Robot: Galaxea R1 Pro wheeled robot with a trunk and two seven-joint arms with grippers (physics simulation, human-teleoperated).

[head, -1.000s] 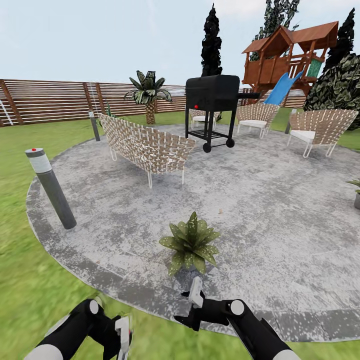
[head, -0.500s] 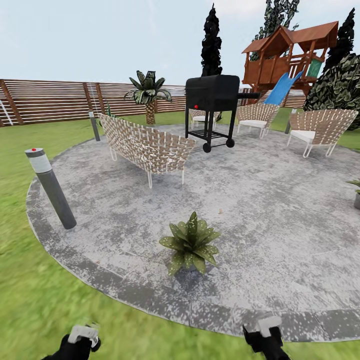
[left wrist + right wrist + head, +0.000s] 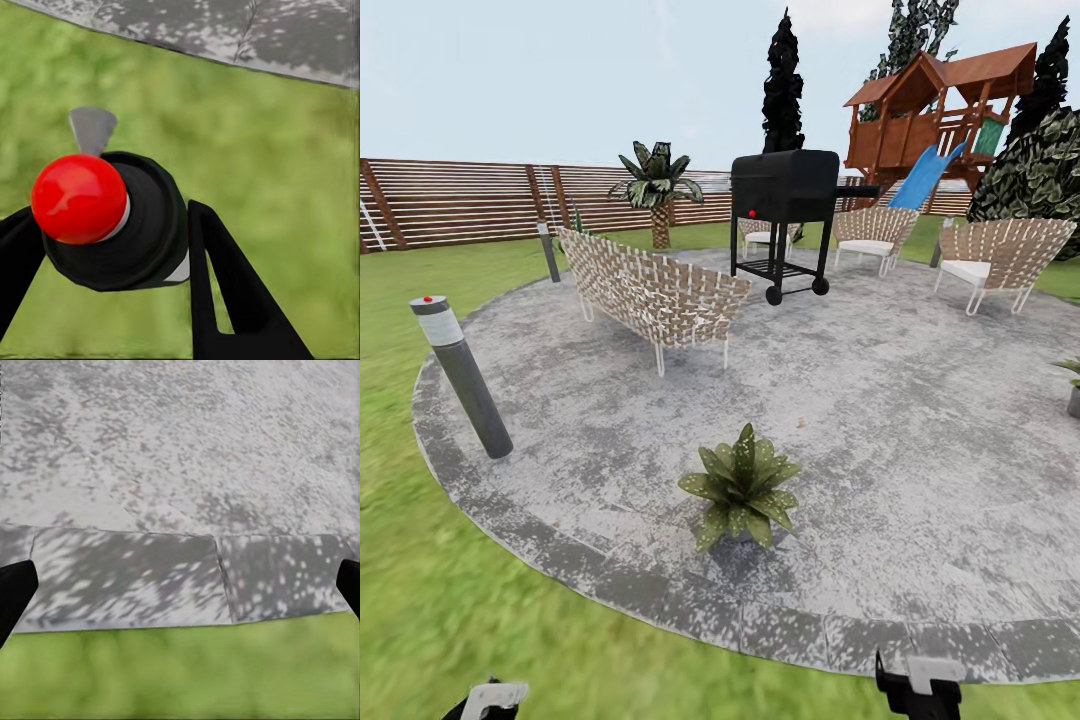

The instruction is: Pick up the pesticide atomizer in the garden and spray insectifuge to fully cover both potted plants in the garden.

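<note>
While the left gripper [image 3: 112, 247] clamps its black fingers on the black-and-white pesticide atomizer [image 3: 105, 225] with a red knob, over the green lawn [image 3: 262, 135], the right gripper [image 3: 180, 585] gapes wide, empty. One speckled-leaf potted plant [image 3: 742, 487] sits on the round grey stone patio [image 3: 880, 430]; another [image 3: 1072, 385] at its right edge.

left gripper [image 3: 488, 698]: black body, white block on top
right gripper [image 3: 923, 685]: same look
fingers [image 3: 232, 300]: flat black wedges

No text, label, brand, number or sign can be read on anything here.
</note>
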